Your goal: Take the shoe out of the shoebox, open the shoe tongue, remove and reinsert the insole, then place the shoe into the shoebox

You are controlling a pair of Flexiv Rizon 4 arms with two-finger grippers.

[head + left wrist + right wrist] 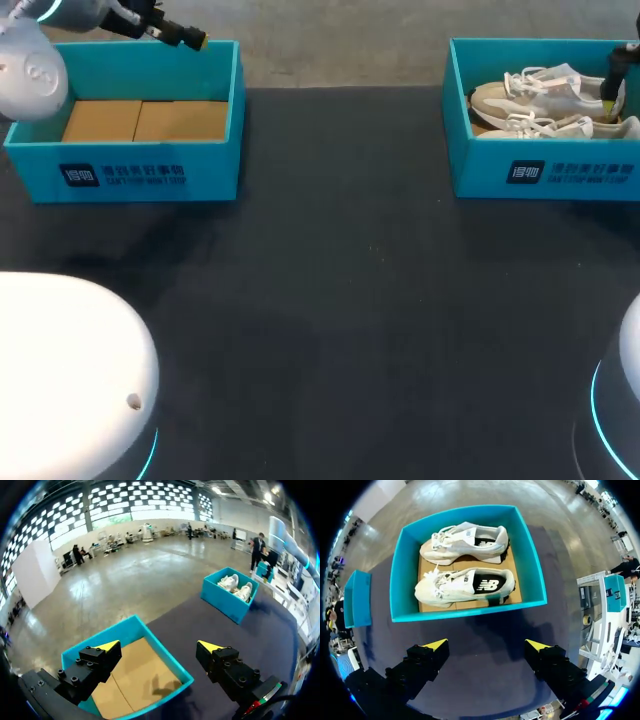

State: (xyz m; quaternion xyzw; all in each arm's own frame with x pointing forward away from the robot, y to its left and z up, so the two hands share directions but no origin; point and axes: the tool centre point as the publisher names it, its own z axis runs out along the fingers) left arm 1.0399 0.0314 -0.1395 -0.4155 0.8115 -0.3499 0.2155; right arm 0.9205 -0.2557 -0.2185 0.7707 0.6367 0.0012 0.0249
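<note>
Two pale shoes lie side by side in the right shoebox [470,611], which stands at the far right of the dark tabletop [340,300]. The near shoe [455,587] and the far shoe [465,540] both have their long axis running left to right, with toes to the left, heels to the right and openings facing up. They rest on the box's brown cardboard floor, the near shoe close along the near wall and the far shoe just beyond it. The right claw [486,645] hangs above with its two yellow-tipped fingers spread wide and gripping nothing. Both shoes lie ahead of it, well apart from its tips and not between them. In the head view its arm comes in at the right edge, over the heel end of the box. The left shoebox [210,170] stands at the far left, showing only its cardboard floor. The left claw [159,646] hangs over it, also spread wide and holding nothing: one finger is above the cardboard, the other above the tabletop just past the box's wall.
</note>
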